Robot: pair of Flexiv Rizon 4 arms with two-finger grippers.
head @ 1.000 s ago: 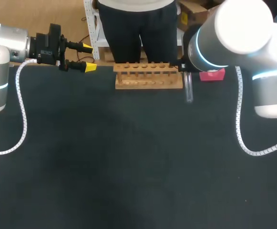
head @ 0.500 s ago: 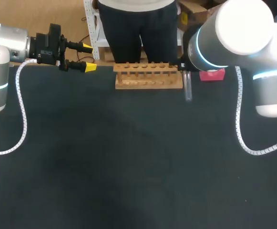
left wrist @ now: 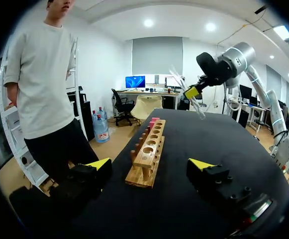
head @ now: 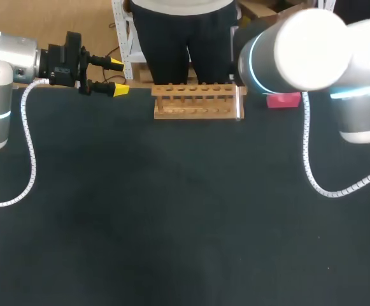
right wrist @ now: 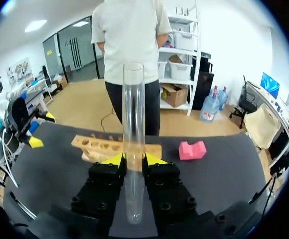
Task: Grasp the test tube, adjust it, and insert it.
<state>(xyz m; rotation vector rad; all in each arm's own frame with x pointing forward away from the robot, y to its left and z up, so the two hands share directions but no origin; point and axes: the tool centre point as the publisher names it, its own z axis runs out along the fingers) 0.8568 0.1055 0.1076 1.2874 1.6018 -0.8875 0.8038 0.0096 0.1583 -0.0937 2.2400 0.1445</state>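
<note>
The clear glass test tube (right wrist: 133, 124) stands between the yellow fingertips of my right gripper (right wrist: 133, 160), which is shut on its lower part. In the head view the tube (head: 238, 103) hangs at the right end of the wooden rack (head: 197, 103), while my bulky right arm (head: 299, 48) hides the gripper itself. The left wrist view shows the rack (left wrist: 149, 152) running away ahead, with my right gripper (left wrist: 192, 92) and the blurred tube (left wrist: 198, 107) above its far end. My left gripper (head: 116, 77) is open at the table's far left edge, holding nothing.
A pink block (head: 283, 100) lies just right of the rack, also seen as the pink block (right wrist: 192, 149) in the right wrist view. White cables (head: 28, 146) trail from both arms over the dark table (head: 172, 210).
My right arm has swung left, carrying the tube from beside the rack's right end to over that end. The left arm has not moved.
</note>
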